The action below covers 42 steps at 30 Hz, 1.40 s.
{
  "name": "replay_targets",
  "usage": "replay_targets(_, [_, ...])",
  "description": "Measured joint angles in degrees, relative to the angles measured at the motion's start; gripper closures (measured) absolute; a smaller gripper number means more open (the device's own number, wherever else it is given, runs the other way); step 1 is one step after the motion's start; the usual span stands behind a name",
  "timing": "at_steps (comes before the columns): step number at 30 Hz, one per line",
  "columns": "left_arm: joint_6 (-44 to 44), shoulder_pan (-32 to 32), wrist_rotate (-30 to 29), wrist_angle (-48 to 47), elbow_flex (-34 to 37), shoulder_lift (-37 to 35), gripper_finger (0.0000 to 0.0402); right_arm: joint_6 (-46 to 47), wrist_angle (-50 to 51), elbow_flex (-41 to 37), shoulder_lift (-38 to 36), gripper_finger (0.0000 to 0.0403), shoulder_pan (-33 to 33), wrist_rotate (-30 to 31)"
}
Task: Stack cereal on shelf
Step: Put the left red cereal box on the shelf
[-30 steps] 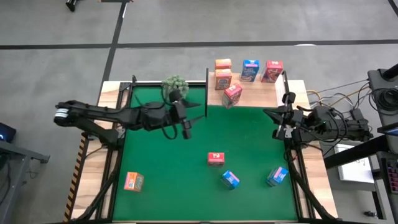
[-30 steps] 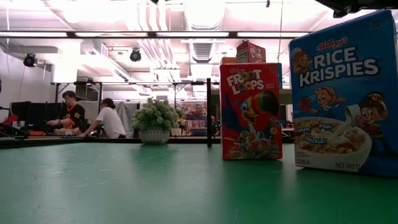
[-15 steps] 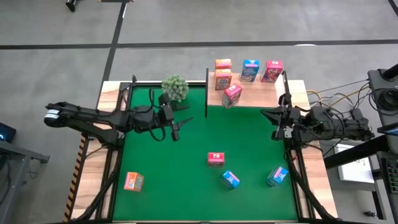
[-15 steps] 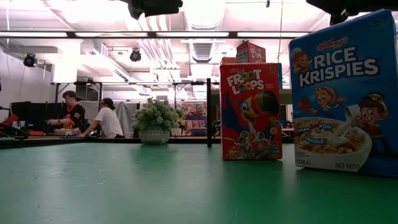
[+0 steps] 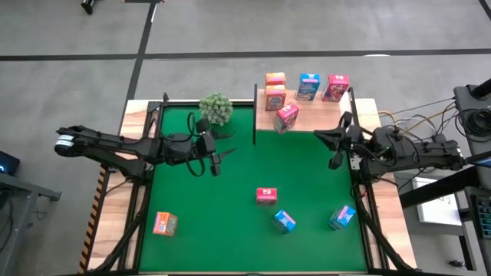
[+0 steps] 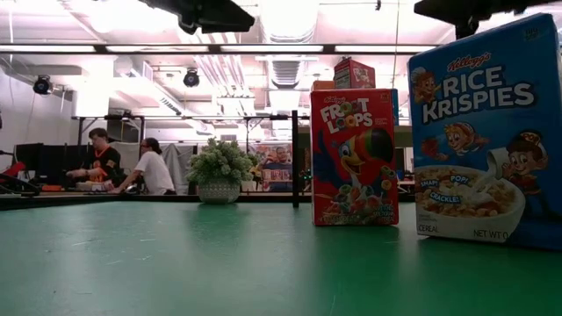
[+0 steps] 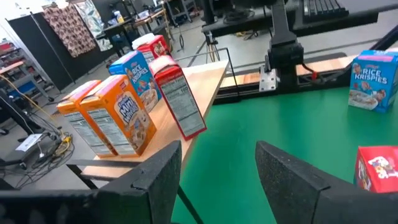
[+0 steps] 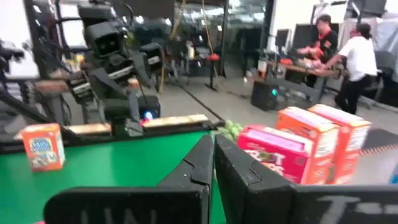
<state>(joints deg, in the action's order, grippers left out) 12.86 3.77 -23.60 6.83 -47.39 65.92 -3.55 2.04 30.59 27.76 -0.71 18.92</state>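
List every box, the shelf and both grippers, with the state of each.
Left gripper: open, empty, above the mat.
Right gripper: shut, empty.
Shelf: holds five boxes.
Leaning red box: tilted on the shelf.
Orange box: on the mat.
Red box: on the mat.
Two blue boxes: on the mat.

The shelf (image 5: pixel 307 116) is a pale wooden board with thin black posts at the far right of the green mat. On it stand two orange boxes (image 5: pixel 275 90) one behind the other, a blue box (image 5: pixel 308 87) and a red-pink box (image 5: pixel 336 87) in a row along the far edge. Another red-pink box (image 5: pixel 286 116) leans tilted just in front of the orange pair. On the mat lie a red-pink box (image 5: pixel 266 195), two blue boxes (image 5: pixel 285 221) (image 5: pixel 342 217) and, well apart at the near left, an orange box (image 5: pixel 164 224).
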Motion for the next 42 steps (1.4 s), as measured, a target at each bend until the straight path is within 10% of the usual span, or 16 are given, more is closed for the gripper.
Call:
replay_targets(19, [8.94,0.0,-0.03,0.1,2.11,-1.17,0.0212,-2.63,33.39,36.03,17.66,0.0394,9.02,-0.24])
replay_targets(42, [8.11,0.0,-0.01,-0.44,2.13,-1.1,0.0212,-16.43,41.16,54.83,40.67,0.0394,28.53,-28.7])
